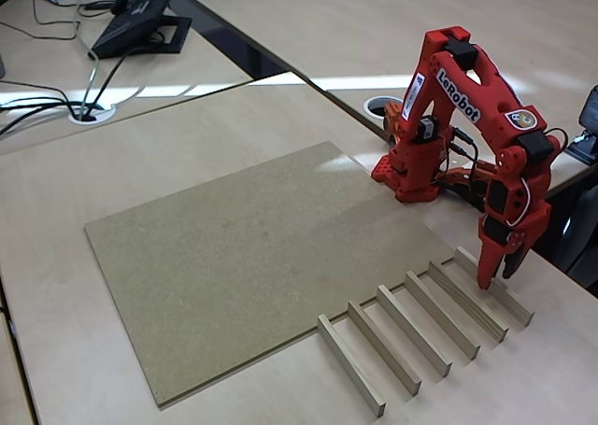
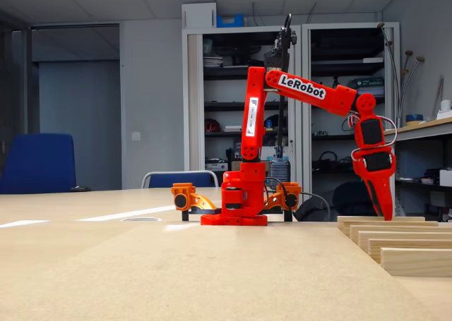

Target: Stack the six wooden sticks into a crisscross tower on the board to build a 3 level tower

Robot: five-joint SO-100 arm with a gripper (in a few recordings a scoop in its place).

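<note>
Arm: the red arm (image 1: 467, 107) is reaching out from its base at the far right of the bench (image 1: 56, 191) and bending down towards the row of sticks.
Pincer: the pincer (image 1: 498, 274) is pointing straight down over the far-right end of the row, its tips right at the last two sticks; in the low fixed view it (image 2: 385, 209) is straddling the farthest stick.
Pincer state: the fingers are standing a little apart, and the farthest stick is sitting between them.
Sticks: the six wooden sticks (image 1: 411, 330) are standing on their narrow edges on the bench in a row of parallels, just off the board's right edge, with gaps between them; from the low view they (image 2: 395, 240) are showing as stepped pale ends at the right.
Board: the board (image 1: 234, 257) is lying flat in the middle of the bench, left of the sticks, its tan surface bare.
Tower: no stick is lying on the board or on another stick.
Behind: a telephone (image 1: 140, 19) is sitting at the far left; shelving (image 2: 233, 102) and a blue chair (image 2: 39, 162) are standing beyond the bench.
</note>
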